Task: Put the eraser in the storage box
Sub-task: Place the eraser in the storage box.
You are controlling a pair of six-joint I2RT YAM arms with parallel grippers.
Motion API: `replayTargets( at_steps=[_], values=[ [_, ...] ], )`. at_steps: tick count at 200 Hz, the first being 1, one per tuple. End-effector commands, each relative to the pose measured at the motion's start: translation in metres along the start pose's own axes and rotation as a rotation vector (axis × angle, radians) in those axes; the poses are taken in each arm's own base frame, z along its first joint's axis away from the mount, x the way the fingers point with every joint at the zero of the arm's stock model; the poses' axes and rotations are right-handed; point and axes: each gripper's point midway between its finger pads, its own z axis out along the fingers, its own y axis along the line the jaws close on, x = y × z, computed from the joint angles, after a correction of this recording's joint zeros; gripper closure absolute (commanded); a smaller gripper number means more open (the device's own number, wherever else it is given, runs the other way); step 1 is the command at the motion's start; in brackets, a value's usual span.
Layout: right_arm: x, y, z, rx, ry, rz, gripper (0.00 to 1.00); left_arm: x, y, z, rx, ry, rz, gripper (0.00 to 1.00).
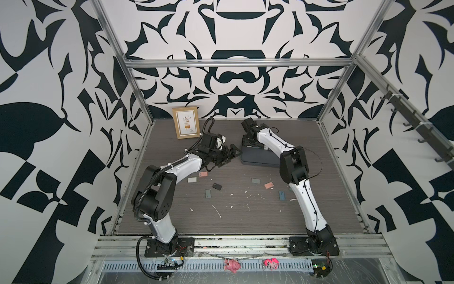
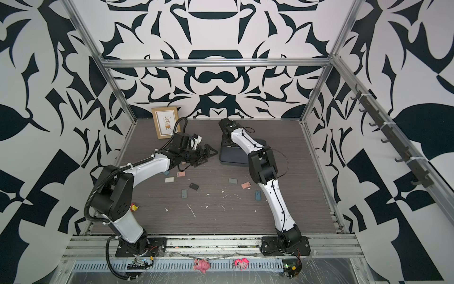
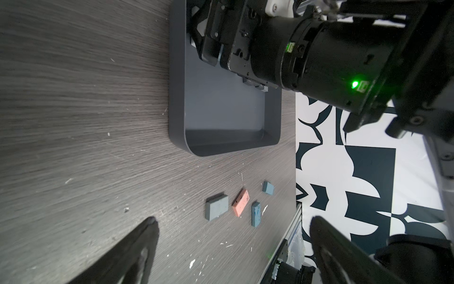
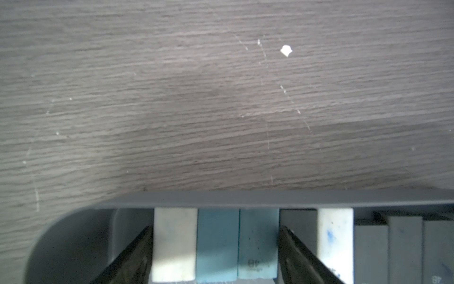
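The storage box [image 1: 258,161] is a shallow slate-grey tray with rounded corners and a low rim. Inside it we see block erasers packed side by side against one wall: a white eraser [image 4: 174,243], a blue eraser [image 4: 217,243], a teal eraser [image 4: 258,241], then a smudged white one [image 4: 335,241].

Loose erasers [image 1: 268,185] lie on the table [image 1: 245,221], on the arm-base side of the box.

The right arm [image 1: 272,140] bends down into the box. The right gripper [image 4: 216,227] has its jaws apart, flanking the white, blue and teal erasers; we cannot tell whether they squeeze.

The left gripper [image 1: 231,153] hovers just beside the box, spread wide and empty.
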Motion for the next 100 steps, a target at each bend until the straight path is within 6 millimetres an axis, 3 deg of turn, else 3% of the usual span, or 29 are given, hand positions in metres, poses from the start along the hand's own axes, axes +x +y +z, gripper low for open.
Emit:
replayTargets(
  at_steps=[1, 45, 50, 100],
  values=[
    [-0.014, -0.005, -0.026, -0.015, -0.032, 0.016, 0.2, -0.005, -0.003, 0.0, 0.0, -0.006, 0.009, 0.01],
    [-0.016, -0.002, -0.03, -0.035, -0.031, 0.009, 0.19, -0.005, -0.003, 0.0, -0.002, -0.007, 0.009, 0.01],
    [-0.023, -0.002, -0.043, -0.047, -0.054, 0.015, 0.19, -0.005, -0.003, 0.0, -0.003, -0.007, 0.009, 0.01],
    [-0.029, -0.001, -0.059, -0.074, -0.072, 0.013, 0.19, -0.006, -0.008, 0.0, -0.005, -0.008, 0.017, 0.01]
  ],
)
